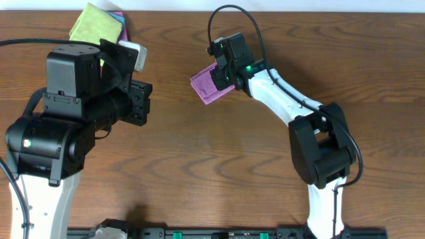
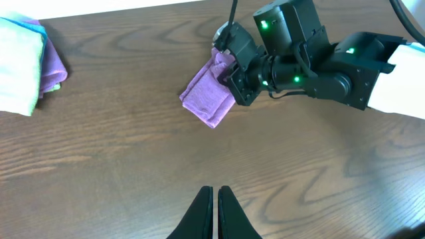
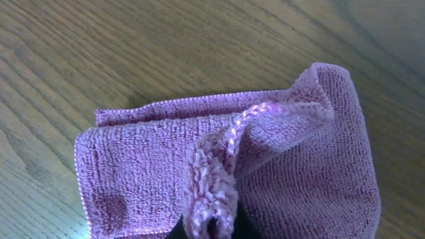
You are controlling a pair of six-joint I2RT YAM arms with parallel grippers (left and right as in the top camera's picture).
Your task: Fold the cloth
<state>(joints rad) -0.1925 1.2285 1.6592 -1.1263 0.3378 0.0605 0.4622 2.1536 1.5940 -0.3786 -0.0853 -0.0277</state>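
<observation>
my right pincer (image 1: pixel 222 79) pinches a puckered ridge of the folded cloth (image 1: pixel 206 86), well right of the green pile (image 1: pixel 95 24), so any pull could drag its layers open; my left pincer (image 2: pixel 216 211) hangs closed, empty.

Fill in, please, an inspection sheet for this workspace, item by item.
Surface: brown wooden table, wood grain visible.
Job's things: purple cloth, folded small, lying on the table.
Clutter: stack of folded cloths, lime green on top, far left corner.
Pincers: right pincer shut on a raised fold of the cloth; left pincer shut, holding nothing.
Cables: black cable looping above the right arm; second cable at the left edge.
Surroundings: white strip beyond the far table edge.
</observation>
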